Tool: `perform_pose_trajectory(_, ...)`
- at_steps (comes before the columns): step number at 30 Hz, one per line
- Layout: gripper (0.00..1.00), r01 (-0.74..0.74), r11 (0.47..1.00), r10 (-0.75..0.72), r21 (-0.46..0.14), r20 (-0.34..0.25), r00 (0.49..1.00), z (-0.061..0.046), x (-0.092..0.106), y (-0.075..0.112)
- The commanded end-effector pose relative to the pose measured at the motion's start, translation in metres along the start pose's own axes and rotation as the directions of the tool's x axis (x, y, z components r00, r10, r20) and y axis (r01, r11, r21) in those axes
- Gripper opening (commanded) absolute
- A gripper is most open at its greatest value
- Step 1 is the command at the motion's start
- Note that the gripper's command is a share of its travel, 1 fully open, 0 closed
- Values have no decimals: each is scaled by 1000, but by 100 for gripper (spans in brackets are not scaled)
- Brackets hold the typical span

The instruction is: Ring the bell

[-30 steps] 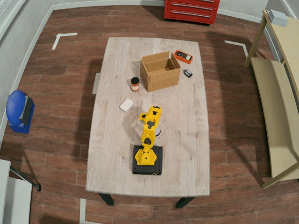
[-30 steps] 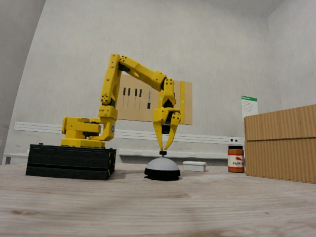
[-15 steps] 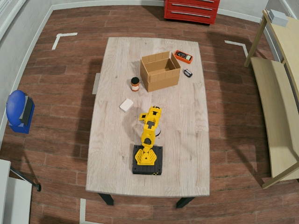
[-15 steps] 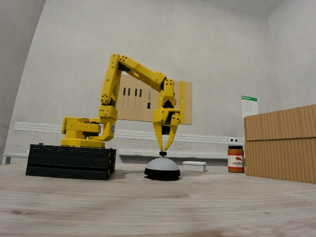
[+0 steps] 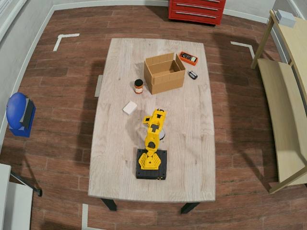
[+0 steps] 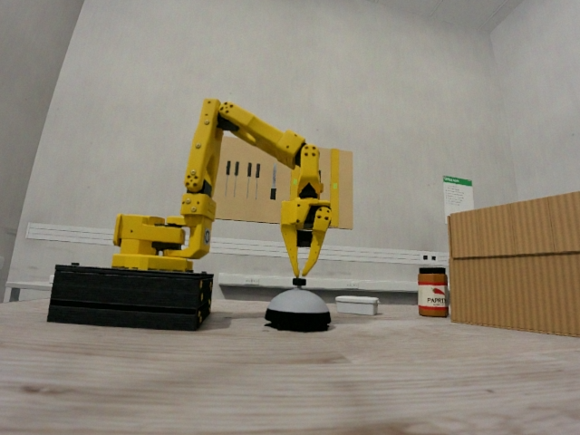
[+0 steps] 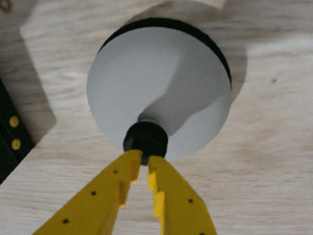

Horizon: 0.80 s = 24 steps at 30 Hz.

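The bell (image 6: 297,307) is a grey dome on a black base, upright on the wooden table just in front of the arm's base. Its small black button (image 6: 298,282) sticks up from the top of the dome. My gripper (image 6: 298,275) is shut and empty, pointing straight down, with its fingertips touching the top of the button. In the wrist view the yellow fingertips meet at the near edge of the black button (image 7: 146,138), with the dome (image 7: 158,90) spread out behind it. In the top view the arm (image 5: 153,128) hides most of the bell (image 5: 161,134).
An open cardboard box (image 5: 164,73) stands at the back of the table, with a jar (image 5: 138,86) to its left. A white block (image 5: 129,107) lies left of the arm. An orange meter (image 5: 188,58) and a small black device (image 5: 192,74) lie to the right of the box. The arm's black base (image 5: 151,164) is close behind the bell.
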State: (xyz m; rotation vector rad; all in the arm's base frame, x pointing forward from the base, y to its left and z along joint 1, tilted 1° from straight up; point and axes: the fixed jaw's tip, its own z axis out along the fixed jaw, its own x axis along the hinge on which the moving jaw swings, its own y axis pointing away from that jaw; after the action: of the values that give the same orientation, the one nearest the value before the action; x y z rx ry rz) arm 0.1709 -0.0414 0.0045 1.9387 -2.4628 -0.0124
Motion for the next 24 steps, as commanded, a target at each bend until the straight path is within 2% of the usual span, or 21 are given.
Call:
perform_pose_trajectory(1,0,4,1000,-4,-28,1,1000,6,1,4)
perform_pose_trajectory(24,0,4,1000,-4,-28,1,1000,-6,1,4)
